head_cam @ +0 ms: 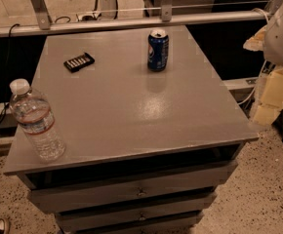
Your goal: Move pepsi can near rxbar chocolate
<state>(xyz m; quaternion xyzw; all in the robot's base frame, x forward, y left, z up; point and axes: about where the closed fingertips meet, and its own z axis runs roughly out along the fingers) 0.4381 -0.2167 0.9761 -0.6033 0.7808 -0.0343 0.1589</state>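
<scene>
Claw (273, 99) high, off the right edge of the table (131, 106), beside the top and nowhere near the can. Apart or together: cannot tell.

Can (157, 50) upright, well left of the claw and farther back, close to the rear edge. Bar (79, 62) flat, farther left again, past the can and well apart from it, also toward the back. Bottle (36, 121) farthest from the claw, at the near-left corner by the front edge.

By the look of it, nothing begun: can untouched, reach and carry all still to do.

Likely trouble:
- Catching the table's right edge on the way down and in, given a start beside it.
- Clipping the can high on its claw-facing side. Tall and narrow, so apt to tip, then roll off the rear edge just behind.
- Gripping too near the rim, with a slip or tilt mid-carry.
- Setting down onto the bar, or nudging it toward the left edge, not far beyond it.

Room to move: wide bare top between can and bar, and across the whole middle. Straight run leftward, away from the claw, with nothing in the way. Bottle well clear of that line. Best landing probably on the claw-facing side of the bar, short of touching it.
</scene>
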